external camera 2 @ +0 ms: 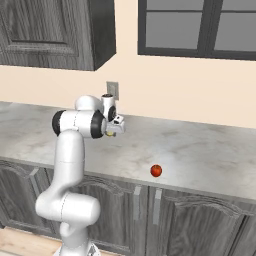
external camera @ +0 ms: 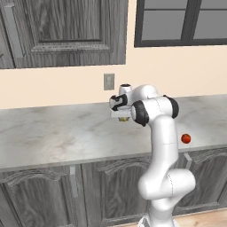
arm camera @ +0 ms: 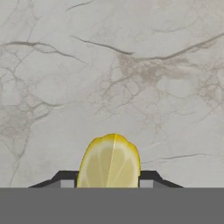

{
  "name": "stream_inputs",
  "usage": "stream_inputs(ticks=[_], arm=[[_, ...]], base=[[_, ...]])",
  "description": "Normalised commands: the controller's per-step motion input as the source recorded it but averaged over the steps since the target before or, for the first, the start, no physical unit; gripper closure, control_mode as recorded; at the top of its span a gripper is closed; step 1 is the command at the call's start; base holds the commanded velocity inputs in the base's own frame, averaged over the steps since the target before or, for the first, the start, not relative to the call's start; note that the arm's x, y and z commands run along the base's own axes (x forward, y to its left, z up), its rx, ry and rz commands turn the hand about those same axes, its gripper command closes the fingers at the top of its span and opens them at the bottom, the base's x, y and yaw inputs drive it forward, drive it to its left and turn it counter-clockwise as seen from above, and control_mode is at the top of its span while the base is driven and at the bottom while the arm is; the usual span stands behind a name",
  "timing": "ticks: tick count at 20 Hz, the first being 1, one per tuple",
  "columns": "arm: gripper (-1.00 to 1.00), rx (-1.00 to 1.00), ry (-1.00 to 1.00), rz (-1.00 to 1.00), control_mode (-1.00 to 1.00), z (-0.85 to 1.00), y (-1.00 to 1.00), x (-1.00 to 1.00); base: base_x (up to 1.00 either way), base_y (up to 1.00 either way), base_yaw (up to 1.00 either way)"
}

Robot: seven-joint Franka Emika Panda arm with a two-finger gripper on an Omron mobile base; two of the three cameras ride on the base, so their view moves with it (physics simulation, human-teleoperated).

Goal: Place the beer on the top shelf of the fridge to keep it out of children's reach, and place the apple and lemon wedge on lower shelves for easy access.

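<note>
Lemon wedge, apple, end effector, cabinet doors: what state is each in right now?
lemon wedge: between the end effector's fingertips, which press its sides, above the counter.
apple: resting loose on the counter near its front edge, untouched.
end effector: closed on the lemon wedge.
lower cabinet doors: shut.

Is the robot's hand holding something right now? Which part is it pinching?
Yes. The gripper is pinching the lemon wedge by its two sides, one finger on each side, just above the marble counter.
</note>
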Motion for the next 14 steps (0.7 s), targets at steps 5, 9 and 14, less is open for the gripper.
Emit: stream_inputs(ticks=[5,9,14], arm=[[1.00,0.00,0.00,-0.01,-1.00,-0.29,0.00,-0.01],[1.00,0.00,0.00,-0.04,-1.00,-0.12,-0.09,-0.28],[1.00,0.00,0.00,-0.05,-1.00,0.00,-0.32,-0.63]], base=[[0.00,0.00,0.00],[0.00,0.00,0.00],[0.00,0.00,0.00]])
